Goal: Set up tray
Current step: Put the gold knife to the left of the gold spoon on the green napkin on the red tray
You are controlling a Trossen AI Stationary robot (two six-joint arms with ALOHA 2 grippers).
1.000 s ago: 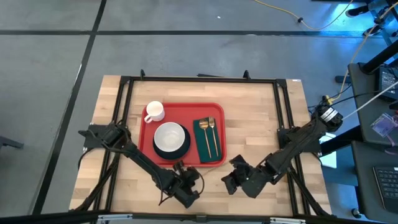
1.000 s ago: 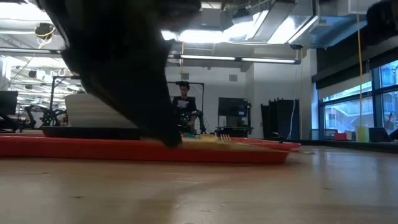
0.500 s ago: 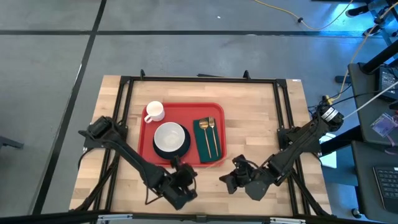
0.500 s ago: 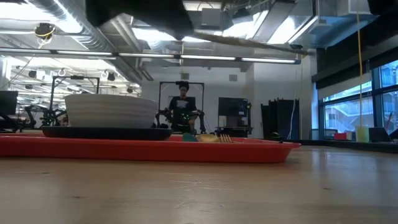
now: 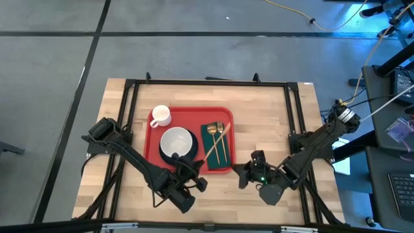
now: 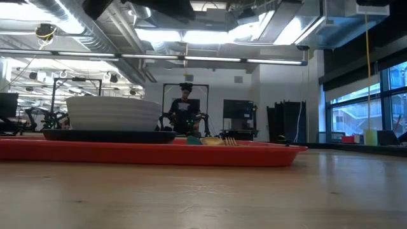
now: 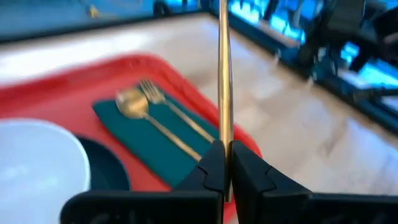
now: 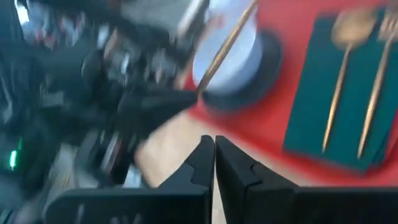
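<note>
Left gripper (image 7: pixel 225 163) pinches a gold knife (image 7: pixel 224 74) just off the tray (image 5: pixel 188 114) corner; right gripper (image 8: pixel 214 155) closed, empty.

Your left hand (image 5: pixel 194 179) now grips a long gold utensil (image 5: pixel 213 145), which slants up over the red tray (image 5: pixel 194 114) across the green napkin (image 5: pixel 211 155); a second ago no such piece showed there. That hand has risen, moved a little in toward the tray and turned. Your right hand (image 5: pixel 244 176), pinched closed, has swung in closer to the tray's near right corner. In the low view, the dark arm that blocked the bowl (image 6: pixel 113 112) is gone.
</note>
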